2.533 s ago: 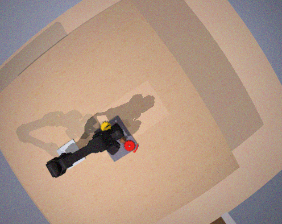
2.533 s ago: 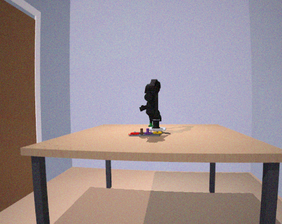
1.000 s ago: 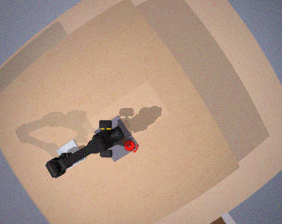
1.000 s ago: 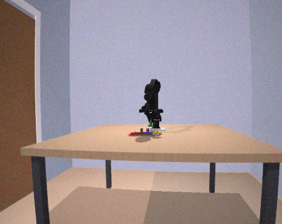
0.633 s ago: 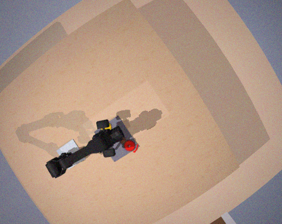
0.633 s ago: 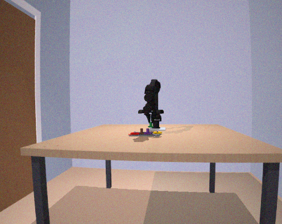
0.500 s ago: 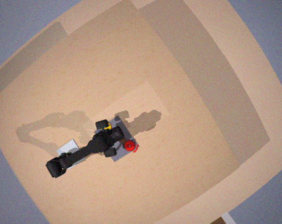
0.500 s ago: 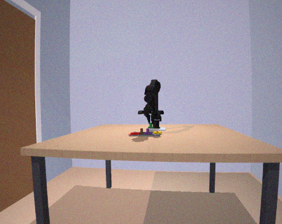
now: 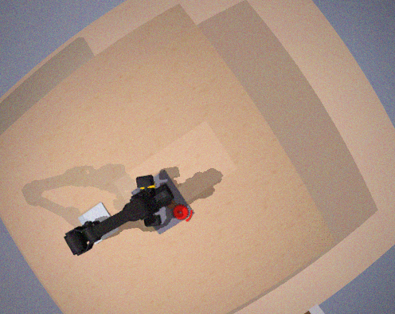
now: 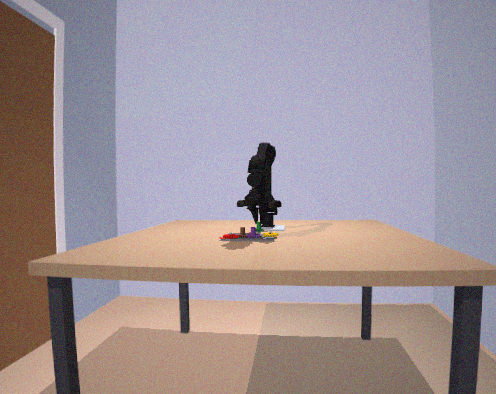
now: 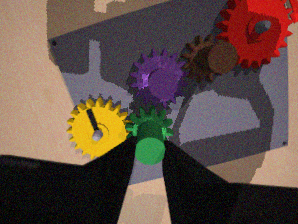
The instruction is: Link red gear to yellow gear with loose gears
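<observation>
My gripper (image 11: 149, 144) is shut on the green gear's (image 11: 151, 120) (image 10: 258, 226) handle, over the grey board (image 11: 215, 107) (image 9: 162, 229). The green gear is between the yellow gear (image 11: 111, 122) (image 10: 271, 234) and the purple gear (image 11: 164, 82) (image 10: 253, 232). Its handle top shows higher than the others in the exterior view; whether it sits flat or meshes is not clear. The brown gear (image 11: 199, 61) (image 10: 242, 232) stands between the purple gear and the red gear (image 11: 240, 42) (image 9: 181, 210) (image 10: 230, 236). The peg under the green gear is hidden.
The black arm (image 9: 112, 224) (image 10: 265, 170) reaches over the board and hides much of it in the top view. A white plate (image 9: 94, 212) (image 10: 279, 228) lies at the arm's base. The red arrow (image 9: 190, 216) is beside the red gear at the board's edge.
</observation>
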`<state>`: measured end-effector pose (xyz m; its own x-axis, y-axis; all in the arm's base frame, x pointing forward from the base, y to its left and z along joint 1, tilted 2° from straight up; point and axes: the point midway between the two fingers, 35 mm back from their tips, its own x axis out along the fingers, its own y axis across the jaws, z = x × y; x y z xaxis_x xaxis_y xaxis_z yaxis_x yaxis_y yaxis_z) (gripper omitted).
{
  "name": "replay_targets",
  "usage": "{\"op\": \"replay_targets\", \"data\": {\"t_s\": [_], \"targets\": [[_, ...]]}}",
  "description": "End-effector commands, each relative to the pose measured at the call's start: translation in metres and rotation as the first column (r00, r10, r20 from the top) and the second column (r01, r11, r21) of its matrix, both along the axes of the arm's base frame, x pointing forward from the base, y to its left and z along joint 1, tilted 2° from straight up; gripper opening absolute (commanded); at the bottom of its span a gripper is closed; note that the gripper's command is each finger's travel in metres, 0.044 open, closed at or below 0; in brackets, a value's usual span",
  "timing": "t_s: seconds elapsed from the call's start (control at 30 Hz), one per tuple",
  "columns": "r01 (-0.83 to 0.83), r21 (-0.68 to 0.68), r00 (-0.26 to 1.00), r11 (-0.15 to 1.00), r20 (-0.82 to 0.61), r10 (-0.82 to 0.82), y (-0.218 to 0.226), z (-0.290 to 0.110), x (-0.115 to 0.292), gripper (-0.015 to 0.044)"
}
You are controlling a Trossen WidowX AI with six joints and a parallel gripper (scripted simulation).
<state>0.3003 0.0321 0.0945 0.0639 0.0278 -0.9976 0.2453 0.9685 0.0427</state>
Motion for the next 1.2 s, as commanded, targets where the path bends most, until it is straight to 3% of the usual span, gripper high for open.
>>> {"op": "replay_targets", "data": {"t_s": [0.0,0.23,0.37,1.03,1.17], "targets": [[0.094,0.007,0.996,0.996,-0.011,-0.093,0.0008,-0.0086,-0.0003,0.0],[0.274,0.017,0.962,0.961,-0.018,-0.274,0.0002,-0.0115,-0.0005,0.0],[0.28,0.017,0.96,0.96,-0.018,-0.28,0.0,-0.0112,0.0,0.0],[-0.185,-0.009,0.983,0.983,-0.003,0.185,0.0001,-0.0146,-0.0004,0.0],[-0.18,-0.008,0.984,0.984,-0.003,0.18,0.0002,-0.0151,0.0002,0.0]]}}
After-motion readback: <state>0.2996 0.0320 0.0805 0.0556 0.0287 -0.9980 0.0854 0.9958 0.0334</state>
